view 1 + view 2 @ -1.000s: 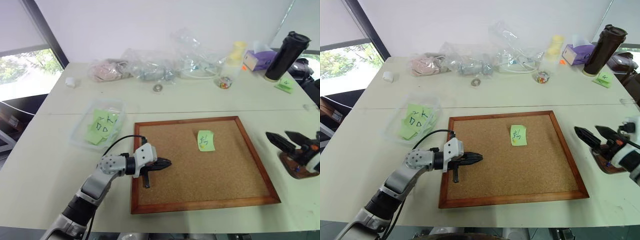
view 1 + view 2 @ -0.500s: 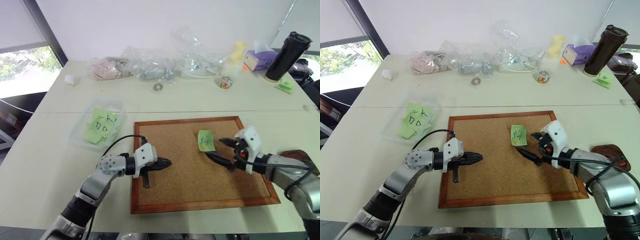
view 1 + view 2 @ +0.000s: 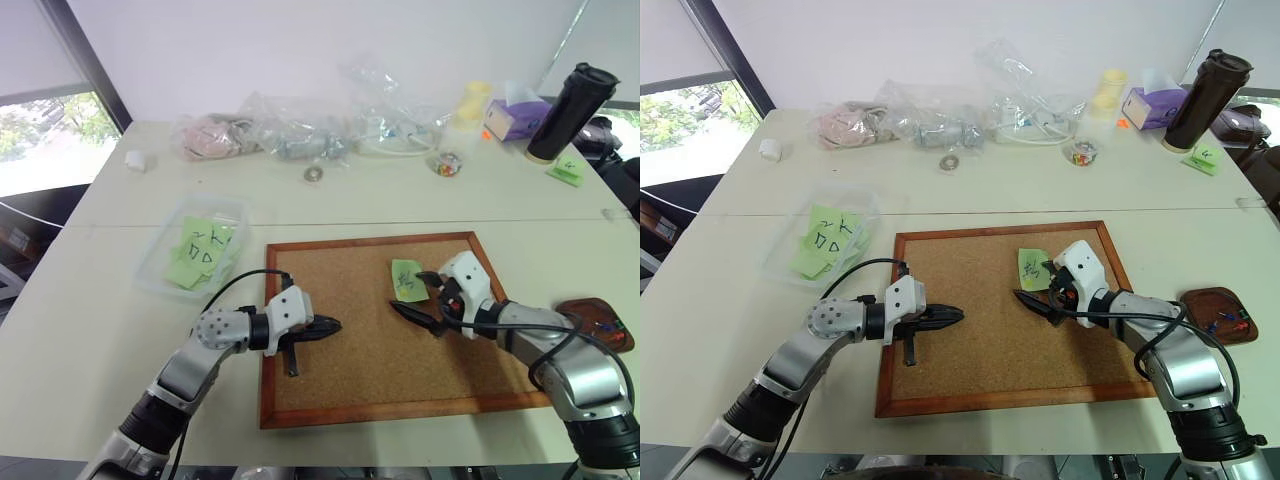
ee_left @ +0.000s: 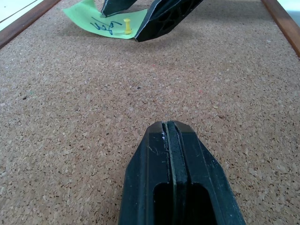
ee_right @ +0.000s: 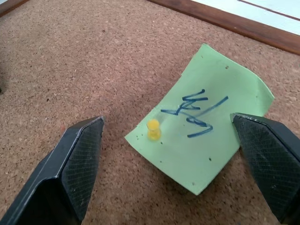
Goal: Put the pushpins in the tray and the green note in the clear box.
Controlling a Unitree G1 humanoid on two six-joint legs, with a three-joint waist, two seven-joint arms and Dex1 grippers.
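My left jaws (image 3: 958, 316) rest pressed together and empty over the cork board (image 3: 970, 350). My right jaws (image 5: 168, 154) stand wide either side of the green note (image 5: 204, 122), which one yellow pushpin (image 5: 153, 129) holds to the board, so that remains. Pins already lie in the tray (image 3: 1217, 315) at my right. The clear box (image 3: 820, 245), farther left on the worktop, holds other slips.
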